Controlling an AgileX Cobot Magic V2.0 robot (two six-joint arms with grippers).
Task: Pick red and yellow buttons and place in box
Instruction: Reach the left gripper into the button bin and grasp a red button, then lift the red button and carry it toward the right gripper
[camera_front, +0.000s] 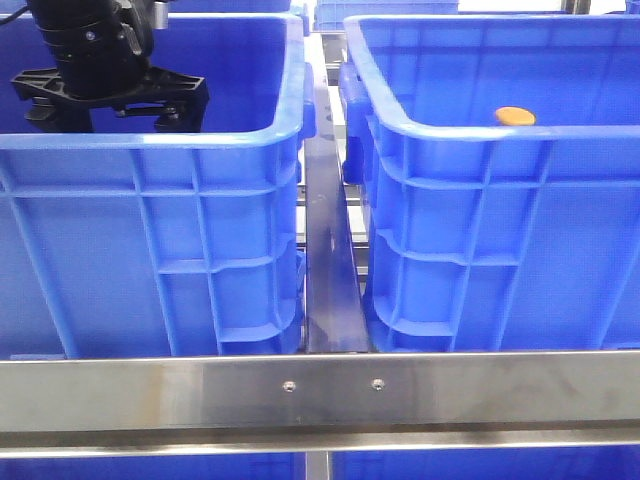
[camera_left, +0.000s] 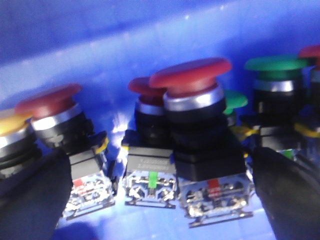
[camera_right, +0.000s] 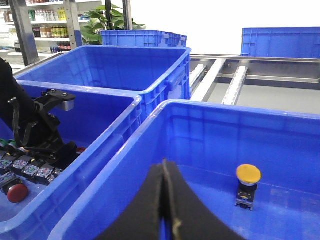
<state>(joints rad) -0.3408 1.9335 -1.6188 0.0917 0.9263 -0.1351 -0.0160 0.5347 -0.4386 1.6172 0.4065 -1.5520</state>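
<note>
1. In the front view the left gripper (camera_front: 108, 108) is lowered inside the left blue crate (camera_front: 150, 230), at about 10 o'clock in the frame, its black fingers set wide apart and holding nothing.
2. The left wrist view shows what lies between those fingers: a row of push buttons on the crate floor. A large red button (camera_left: 192, 77) stands at centre on its black body, a second red one (camera_left: 47, 100) is at 9 o'clock, and the edge of a yellow button (camera_left: 10, 122) is beside that. Green-capped buttons (camera_left: 275, 65) stand at 3 o'clock.
3. A steel rail (camera_front: 330, 290) runs between the two crates.
4. The box (camera_front: 500, 220) on the right holds one yellow button (camera_right: 248, 173), upright on its floor and well apart from the walls; the front view shows only its cap above the rim.
5. The right gripper (camera_right: 164, 195) hangs over the box's near wall at 6 o'clock, its fingers pressed together and empty.
</note>
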